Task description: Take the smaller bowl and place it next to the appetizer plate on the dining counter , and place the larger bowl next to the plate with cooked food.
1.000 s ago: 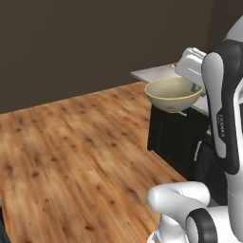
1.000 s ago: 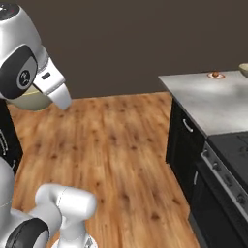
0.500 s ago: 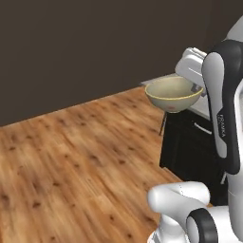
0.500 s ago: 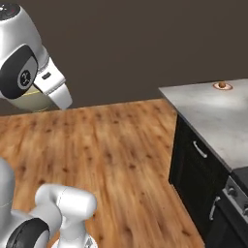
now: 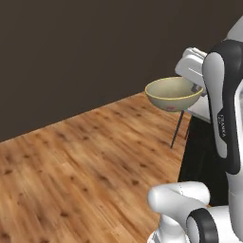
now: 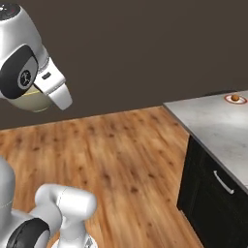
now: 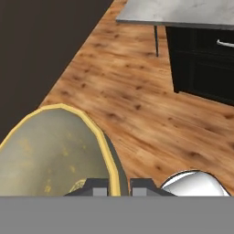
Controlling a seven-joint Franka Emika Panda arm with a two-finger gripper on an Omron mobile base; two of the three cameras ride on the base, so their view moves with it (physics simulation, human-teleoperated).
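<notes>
A beige bowl with a yellow rim hangs in the air above the wooden floor, level and upright. My gripper is shut on its right rim, coming from the white hand above. In the right base view the bowl peeks out from under the hand. In the hand view the bowl lies at lower left, and my gripper pinches its rim, one finger inside and one outside. I cannot tell whether this is the smaller or the larger bowl. A small red-rimmed plate with a brown morsel sits far off on the grey counter.
The counter stands on black cabinets with a drawer handle, to the right. Under its overhang stands a thin dark leg. The hand view shows the counter top and cabinet front. Wooden floor stretches to a dark wall.
The whole picture has shifted, so the cameras have moved with the base; the stove has slid out of the right base view. The bowl stays held in the same grip.
</notes>
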